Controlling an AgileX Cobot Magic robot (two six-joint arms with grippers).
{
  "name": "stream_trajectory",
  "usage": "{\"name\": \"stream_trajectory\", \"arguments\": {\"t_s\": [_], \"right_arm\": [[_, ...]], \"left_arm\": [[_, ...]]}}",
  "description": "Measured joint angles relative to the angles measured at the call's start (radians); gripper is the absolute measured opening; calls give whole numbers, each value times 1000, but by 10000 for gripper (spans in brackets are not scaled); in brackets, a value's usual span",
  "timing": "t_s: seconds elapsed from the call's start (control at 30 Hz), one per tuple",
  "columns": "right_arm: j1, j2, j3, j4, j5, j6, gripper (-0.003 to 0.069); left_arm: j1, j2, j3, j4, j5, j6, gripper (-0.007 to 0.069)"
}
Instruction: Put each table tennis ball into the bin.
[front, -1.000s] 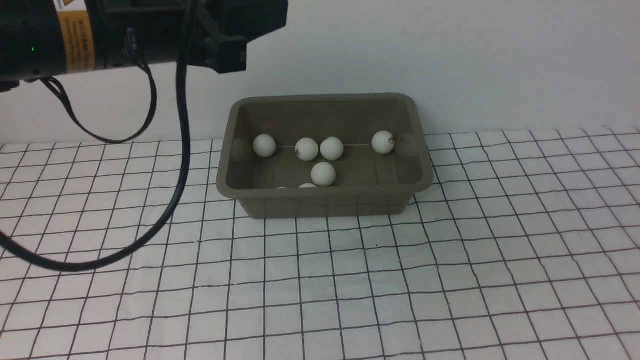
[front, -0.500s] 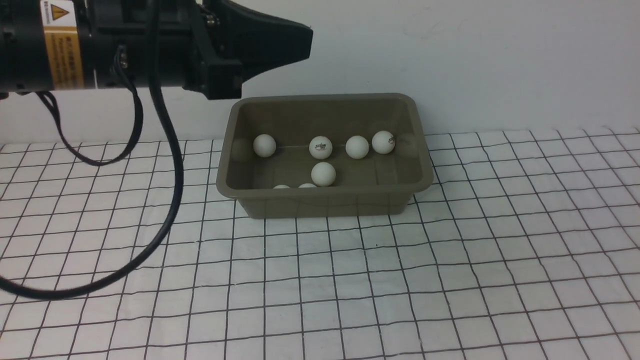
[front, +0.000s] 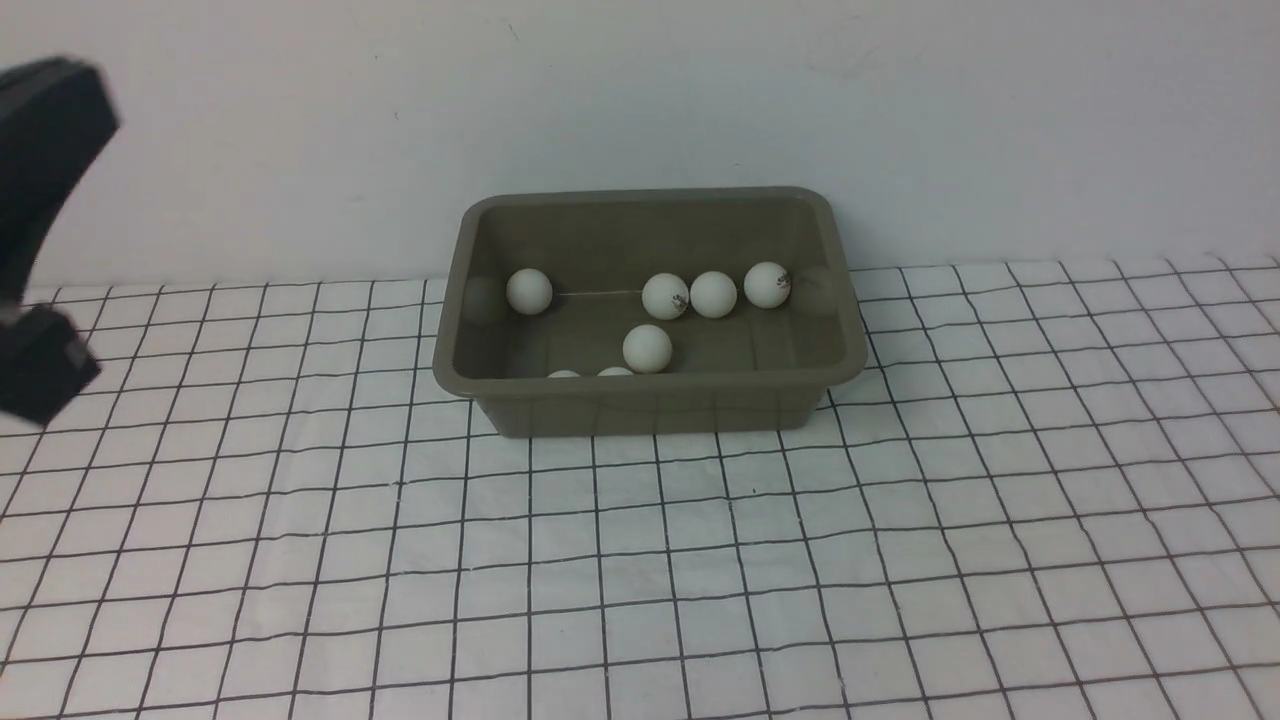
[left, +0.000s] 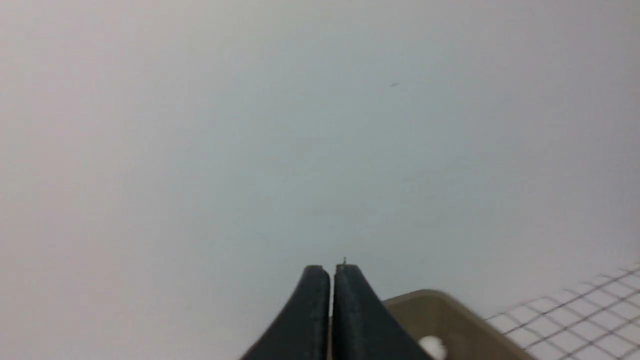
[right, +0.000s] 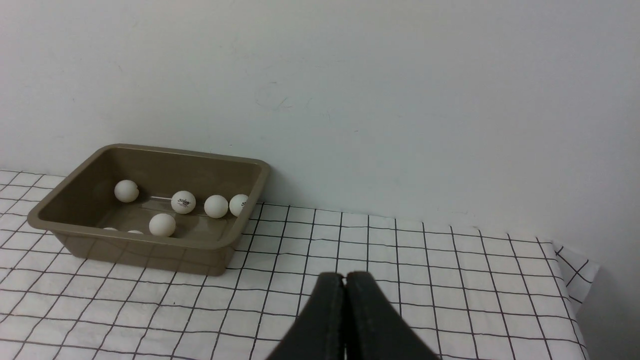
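Note:
The olive-grey bin (front: 650, 196) stands at the back middle of the checked cloth. Several white table tennis balls lie inside it: one at the left (front: 528, 290), three in a row toward the right (front: 713, 294), one in the middle (front: 647, 348), and two half hidden behind the near wall (front: 615, 371). A black part of my left arm (front: 45, 240) shows at the far left edge, well away from the bin. My left gripper (left: 331, 268) is shut and empty, with the bin's corner (left: 450, 310) beside it. My right gripper (right: 345, 275) is shut and empty over the cloth, to the right of the bin (right: 190, 170).
A white cloth with a black grid (front: 700, 560) covers the table. A plain white wall (front: 900, 120) rises just behind the bin. The cloth's right edge and corner (right: 575, 270) show in the right wrist view.
My left arm has pulled back from above the bin's left side to the far left edge of the front view. A logo ball in the bin rolled right, up against its neighbour.

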Motion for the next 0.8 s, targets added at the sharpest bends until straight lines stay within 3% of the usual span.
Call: {"name": "stream_trajectory", "arguments": {"t_s": [0.27,0.8], "right_arm": [[0,0,0,0,0,0,-16],[0,0,0,0,0,0,-16]], "left_arm": [[135,-239,301,-8,69,-82,-4],[144,-627,556,-15,117,-197,-4]]}}
